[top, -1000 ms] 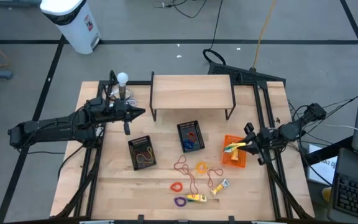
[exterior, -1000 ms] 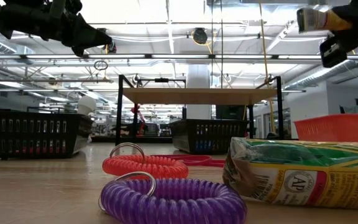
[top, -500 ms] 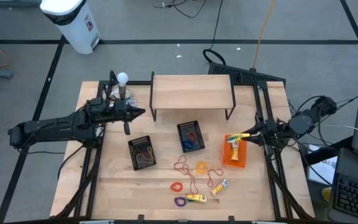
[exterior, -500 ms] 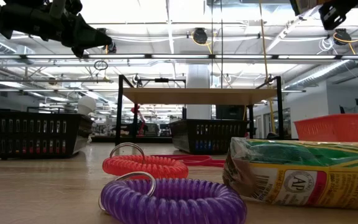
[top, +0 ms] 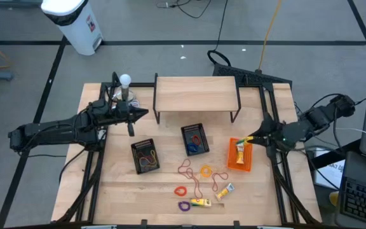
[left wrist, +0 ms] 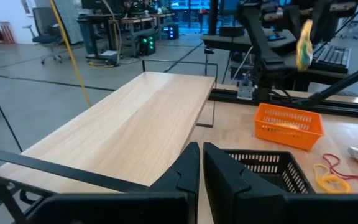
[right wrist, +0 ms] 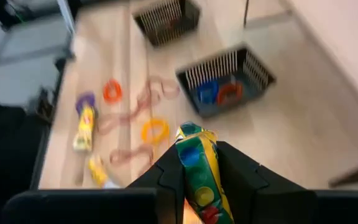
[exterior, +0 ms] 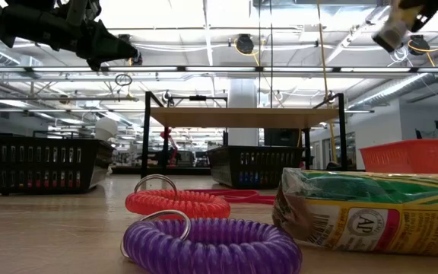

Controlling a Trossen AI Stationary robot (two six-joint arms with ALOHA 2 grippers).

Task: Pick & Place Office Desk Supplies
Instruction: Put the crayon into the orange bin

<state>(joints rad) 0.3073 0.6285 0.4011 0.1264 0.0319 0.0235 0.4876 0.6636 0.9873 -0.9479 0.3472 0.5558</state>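
Observation:
My right gripper (top: 251, 138) hangs high over the orange basket (top: 246, 164) at the table's right, shut on a yellow-and-green packet (right wrist: 196, 163). The left wrist view shows that packet (left wrist: 303, 46) well above the basket (left wrist: 288, 124). On the near middle of the table lie a red coil loop (top: 181, 190), a purple one (top: 183, 205), a yellow-orange one (top: 206, 170), thin bands (top: 188, 170) and two yellow packets (top: 200, 203) (top: 224, 190). My left gripper (top: 142, 115) waits shut, raised at the far left. My right gripper pinches the packet between its two fingers (right wrist: 166, 174), one on each flat side (right wrist: 199, 177). The fingers slant downward from the table's right side. The packet's free end (right wrist: 188, 132) sticks out past the fingertips, and the whole packet is lifted clear of the basket.
Two black baskets (top: 145, 156) (top: 194, 138) with coloured loops inside stand mid-table. A wooden shelf on dark legs (top: 196, 94) spans the far middle. A white ball-topped stand (top: 125, 86) is at the far left, beside my left arm.
My right gripper has risen with the packet and tipped from nearly level to a steeper downward slant. Its arm has drawn back toward the table's right edge. The packet has stayed in the fingers and is now higher above the orange basket.

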